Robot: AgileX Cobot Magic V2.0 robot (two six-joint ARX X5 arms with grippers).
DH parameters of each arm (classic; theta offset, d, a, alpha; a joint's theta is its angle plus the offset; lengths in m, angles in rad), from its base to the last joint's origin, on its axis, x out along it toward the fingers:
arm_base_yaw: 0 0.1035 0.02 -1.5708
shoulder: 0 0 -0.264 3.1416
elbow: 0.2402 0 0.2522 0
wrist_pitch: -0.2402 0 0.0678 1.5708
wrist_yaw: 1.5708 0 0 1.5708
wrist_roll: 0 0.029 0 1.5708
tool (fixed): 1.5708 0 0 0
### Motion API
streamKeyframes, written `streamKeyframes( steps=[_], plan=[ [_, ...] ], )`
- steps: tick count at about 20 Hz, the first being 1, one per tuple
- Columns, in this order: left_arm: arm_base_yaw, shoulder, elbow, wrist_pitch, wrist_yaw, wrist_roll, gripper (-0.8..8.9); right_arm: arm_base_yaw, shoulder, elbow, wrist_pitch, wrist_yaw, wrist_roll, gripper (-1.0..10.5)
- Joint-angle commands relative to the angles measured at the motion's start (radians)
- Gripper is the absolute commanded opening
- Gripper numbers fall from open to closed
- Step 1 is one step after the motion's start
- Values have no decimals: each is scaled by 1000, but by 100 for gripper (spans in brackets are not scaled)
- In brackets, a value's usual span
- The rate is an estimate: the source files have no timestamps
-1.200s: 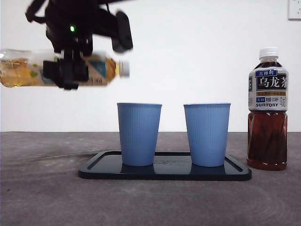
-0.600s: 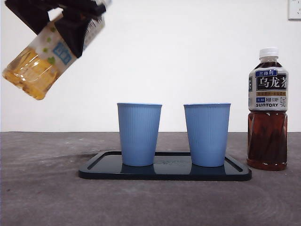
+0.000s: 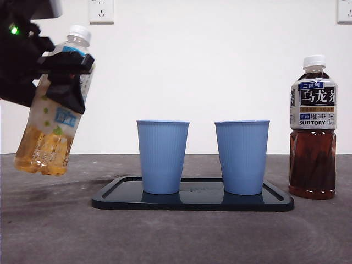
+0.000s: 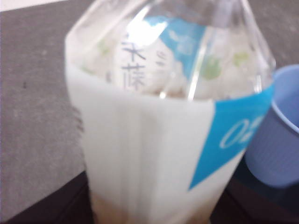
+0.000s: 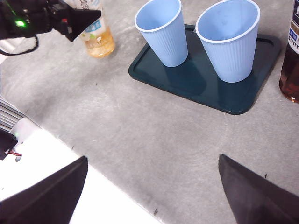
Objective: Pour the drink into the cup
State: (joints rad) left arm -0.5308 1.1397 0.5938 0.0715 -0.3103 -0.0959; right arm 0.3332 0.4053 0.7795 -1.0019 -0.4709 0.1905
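Note:
My left gripper (image 3: 61,77) is shut on a clear bottle of pale tea (image 3: 52,126) with a white cap. It holds the bottle nearly upright, cap leaning right, above the table to the left of the tray. The bottle fills the left wrist view (image 4: 159,126). Two blue ribbed cups, a left one (image 3: 162,157) and a right one (image 3: 242,157), stand on a dark tray (image 3: 192,202). My right gripper (image 5: 154,196) is open and empty, high above the table's near side, looking down on both cups (image 5: 163,30) and the tray (image 5: 187,79).
A capped bottle of dark oolong tea (image 3: 313,129) stands on the table just right of the tray. Its edge also shows in the right wrist view (image 5: 292,60). The grey table's edge (image 5: 56,154) lies near the right gripper.
The left gripper has swung the pale tea bottle from lying level, cap toward the left cup, back to nearly upright, and moved it left and down.

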Motion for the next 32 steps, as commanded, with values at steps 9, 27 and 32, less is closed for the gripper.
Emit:
streamKeyframes(
  steps=[9,27,32],
  plan=[
    [53,172,-25,383,34,-65,246,4,3,19,6,0,38,446],
    [45,293,-25,466,34,-82,360,4,3,19,2,27,37,446],
    [31,264,-24,423,34,-82,477,4,3,19,1,27,37,446]
  ],
)
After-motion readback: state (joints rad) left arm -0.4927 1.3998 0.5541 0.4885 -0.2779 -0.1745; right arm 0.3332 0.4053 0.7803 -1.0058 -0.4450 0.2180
